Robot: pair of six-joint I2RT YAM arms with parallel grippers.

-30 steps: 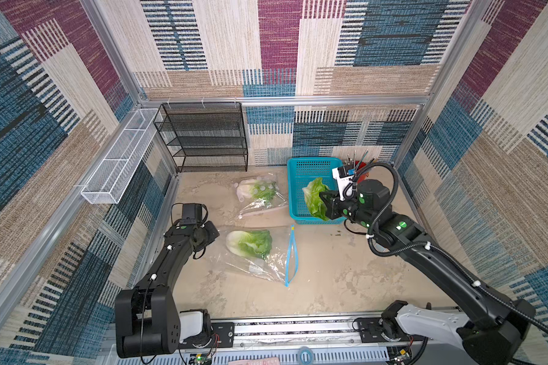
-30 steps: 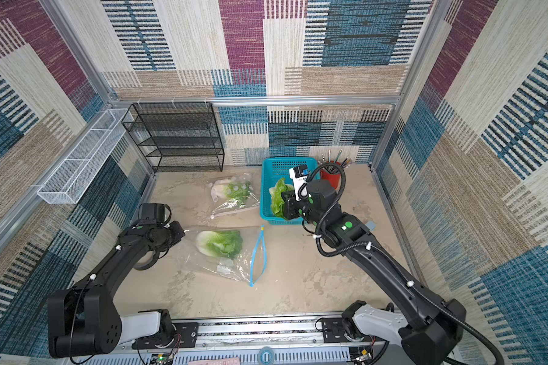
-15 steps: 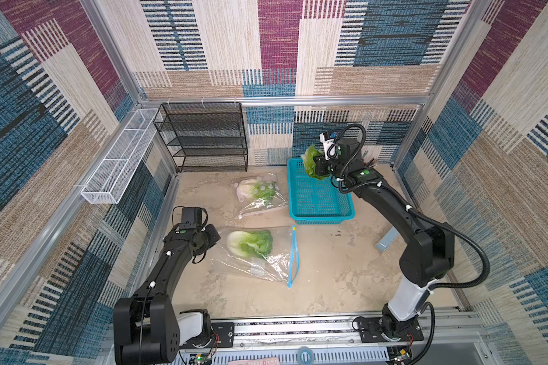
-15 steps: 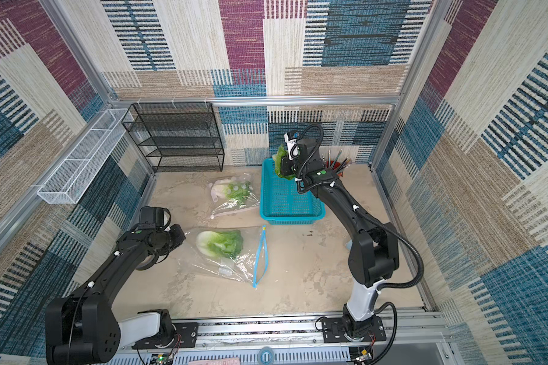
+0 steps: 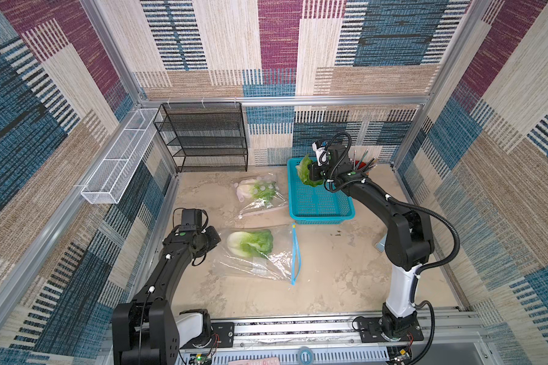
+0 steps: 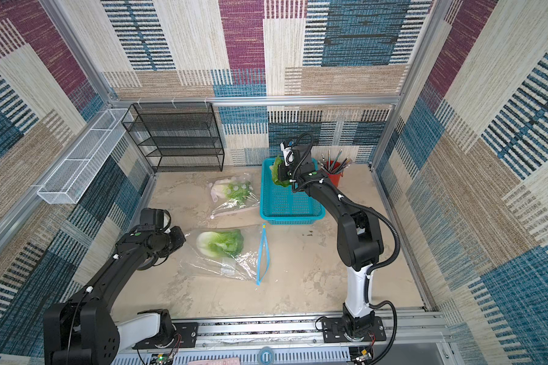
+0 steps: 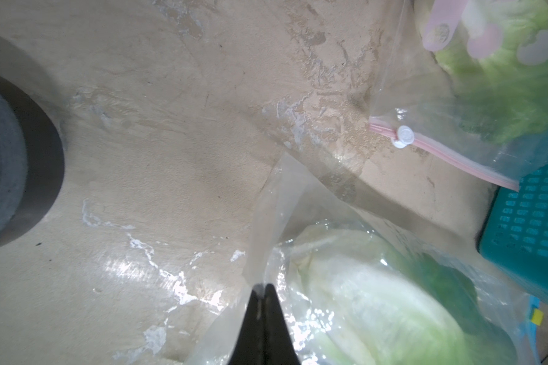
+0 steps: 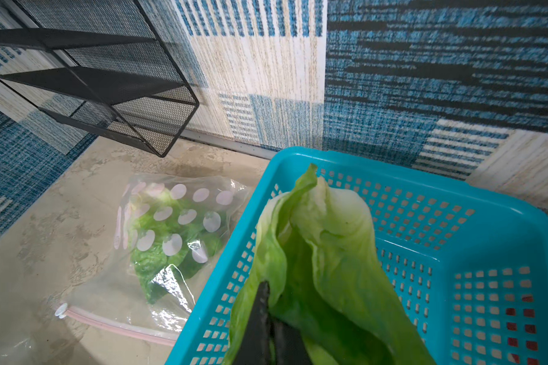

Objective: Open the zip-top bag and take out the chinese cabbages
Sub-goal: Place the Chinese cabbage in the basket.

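Right gripper (image 8: 270, 305) clamped tight on one chinese cabbage (image 8: 332, 252) above the far end of the teal basket (image 8: 456, 196); left gripper (image 7: 263, 288) pinched closed on the edge of the blue-zip bag (image 7: 274, 205).

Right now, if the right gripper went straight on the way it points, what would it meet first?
The right gripper, shut on a cabbage, points into the basket: probably its far wall comes first. Depth is unclear; it might clear the rim and reach the room's back wall instead.
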